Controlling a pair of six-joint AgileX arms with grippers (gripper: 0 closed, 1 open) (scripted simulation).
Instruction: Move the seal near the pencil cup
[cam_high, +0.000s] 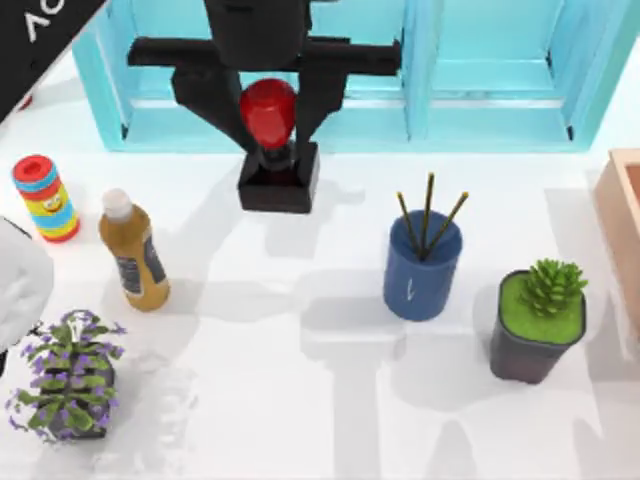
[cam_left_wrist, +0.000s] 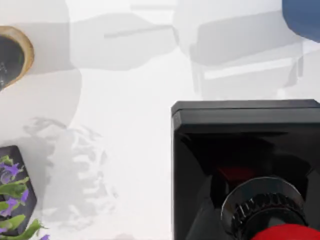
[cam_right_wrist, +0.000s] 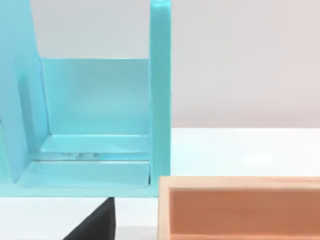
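The seal (cam_high: 277, 160), a glossy red knob on a black square block, is at the back of the table, left of centre, in front of the turquoise shelf. My left gripper (cam_high: 268, 112) comes down over it, with its black fingers (cam_high: 212, 98) shut on the red knob from both sides. In the left wrist view the seal's black base (cam_left_wrist: 245, 120) looms close, with the red knob at the picture's edge. I cannot tell whether the base touches the table. The pencil cup (cam_high: 422, 268), dark blue with three pencils, stands apart from the seal, to its right and nearer the front.
A turquoise shelf (cam_high: 480, 90) runs along the back. A rainbow tube (cam_high: 45, 198), a mustard bottle (cam_high: 134, 252) and a purple-flowered plant (cam_high: 68, 375) stand at the left. A grey succulent pot (cam_high: 537, 322) sits right of the cup, and a wooden box (cam_high: 622, 225) is at the right edge.
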